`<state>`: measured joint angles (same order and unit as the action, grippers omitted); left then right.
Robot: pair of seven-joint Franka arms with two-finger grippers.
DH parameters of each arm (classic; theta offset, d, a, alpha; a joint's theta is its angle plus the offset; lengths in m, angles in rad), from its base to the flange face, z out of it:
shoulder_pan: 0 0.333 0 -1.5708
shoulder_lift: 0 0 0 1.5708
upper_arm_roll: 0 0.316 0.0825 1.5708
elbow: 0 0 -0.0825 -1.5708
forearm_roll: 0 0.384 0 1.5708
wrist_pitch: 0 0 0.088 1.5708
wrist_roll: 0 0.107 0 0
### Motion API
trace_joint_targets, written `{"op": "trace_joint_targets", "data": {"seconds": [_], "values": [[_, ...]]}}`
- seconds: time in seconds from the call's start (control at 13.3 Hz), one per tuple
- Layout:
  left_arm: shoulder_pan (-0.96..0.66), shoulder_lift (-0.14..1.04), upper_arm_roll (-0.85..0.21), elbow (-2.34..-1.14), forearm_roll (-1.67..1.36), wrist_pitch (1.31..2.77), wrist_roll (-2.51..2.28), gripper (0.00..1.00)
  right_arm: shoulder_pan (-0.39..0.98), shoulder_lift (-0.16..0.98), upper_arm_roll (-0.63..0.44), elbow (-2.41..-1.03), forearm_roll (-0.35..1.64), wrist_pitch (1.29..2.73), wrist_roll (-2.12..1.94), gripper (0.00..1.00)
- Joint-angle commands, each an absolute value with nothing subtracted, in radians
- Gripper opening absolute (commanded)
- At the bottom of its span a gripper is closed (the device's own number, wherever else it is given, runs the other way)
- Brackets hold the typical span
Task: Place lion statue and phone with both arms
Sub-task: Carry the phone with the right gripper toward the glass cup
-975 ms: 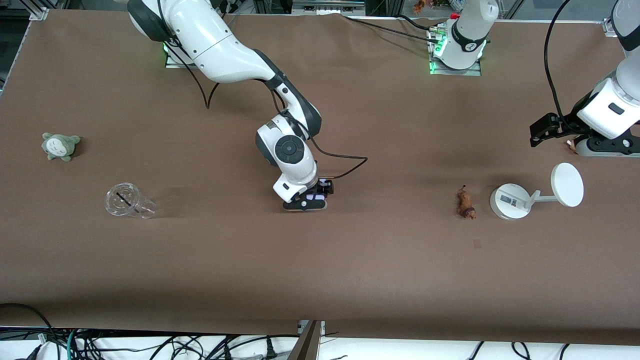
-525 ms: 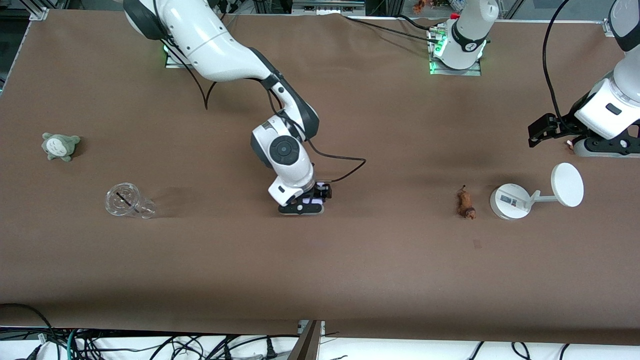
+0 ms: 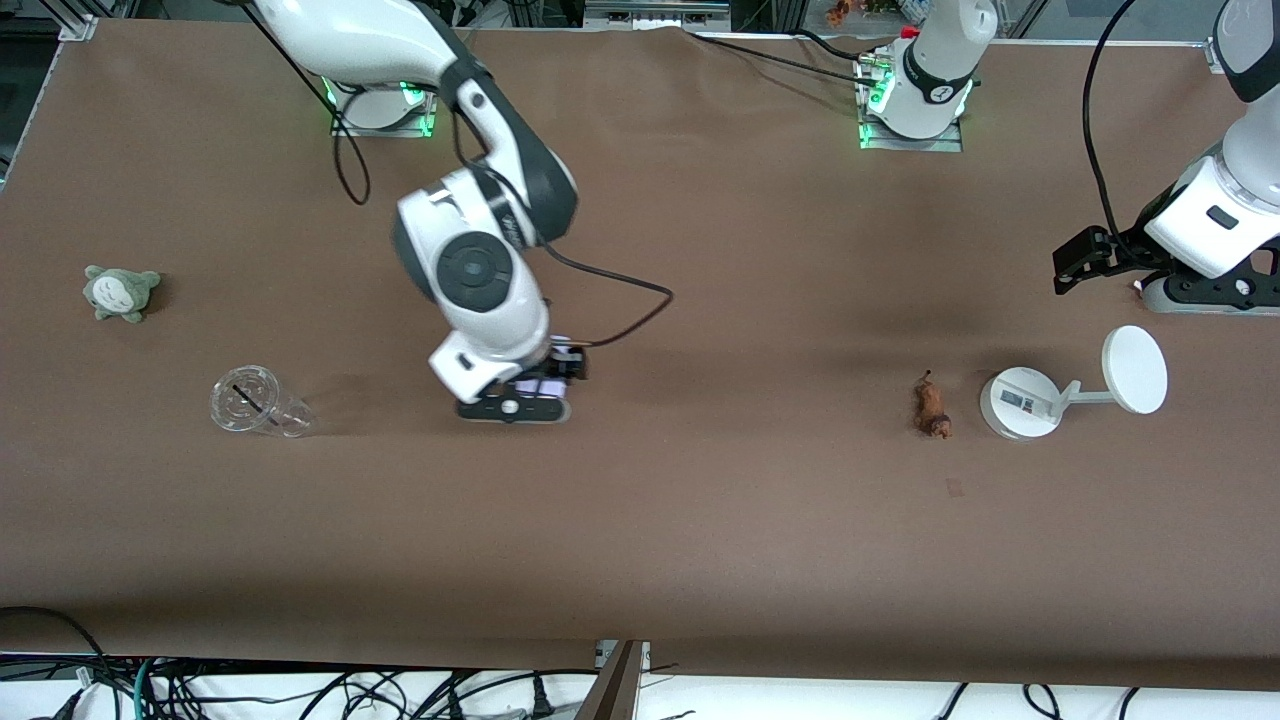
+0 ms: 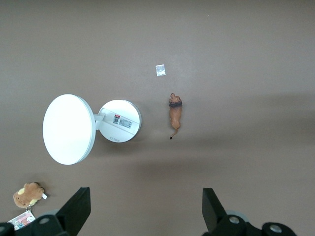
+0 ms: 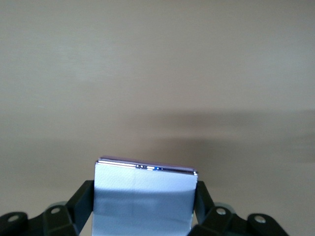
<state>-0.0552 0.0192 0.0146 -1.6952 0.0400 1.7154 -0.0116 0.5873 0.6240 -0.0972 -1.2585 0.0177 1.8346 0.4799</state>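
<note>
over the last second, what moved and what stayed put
The right gripper, shut on the phone, carried it toward the right arm's end of the table, nearer the clear cup. The left gripper waits open; the lion statue and white stand stayed put.

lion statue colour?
Orange-brown with a darker head end; the lion statue shows best in the left wrist view.
</note>
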Motion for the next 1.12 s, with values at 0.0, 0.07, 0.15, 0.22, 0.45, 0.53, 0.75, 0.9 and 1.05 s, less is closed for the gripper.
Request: {"op": "trace_joint_targets", "data": {"seconds": [0.0, 0.07, 0.15, 0.22, 0.45, 0.53, 0.75, 0.9, 1.05], "values": [[-0.066, 0.014, 0.018, -1.687, 0.021, 1.69, -0.006, 1.0, 0.581, 0.503, -0.196, -1.354, 0.037, 1.769, 0.295, 0.0], [-0.066, 0.014, 0.018, -1.684, 0.021, 1.69, -0.006, 1.0, 0.577, 0.477, -0.225, -1.383, 0.038, 1.76, 0.231, 0.0], [-0.066, 0.014, 0.017, -1.681, 0.021, 1.686, -0.008, 1.0, 0.572, 0.456, -0.259, -1.417, 0.046, 1.761, 0.171, 0.0], [-0.066, 0.012, 0.017, -1.681, 0.021, 1.684, -0.008, 1.0, 0.571, 0.448, -0.293, -1.446, 0.061, 1.769, 0.114, 0.0], [-0.066, 0.014, 0.017, -1.681, 0.02, 1.683, -0.008, 1.0, 0.516, 0.453, -0.345, -1.543, 0.104, 1.868, -0.078, 0.0], [-0.066, 0.014, 0.017, -1.681, 0.021, 1.684, -0.006, 1.0, 0.487, 0.453, -0.345, -1.592, 0.118, 1.932, -0.128, 0.0], [-0.066, 0.014, 0.011, -1.681, 0.021, 1.678, -0.008, 1.0, 0.44, 0.475, -0.344, -1.699, 0.153, 2.115, -0.205, 0.0], [-0.066, 0.012, 0.009, -1.681, 0.02, 1.678, -0.008, 1.0, 0.439, 0.508, -0.344, -1.716, 0.156, 2.186, -0.219, 0.0], [-0.066, 0.012, 0.009, -1.681, 0.021, 1.678, -0.008, 1.0, 0.439, 0.537, -0.342, -1.717, 0.158, 2.233, -0.218, 0.0]]}}
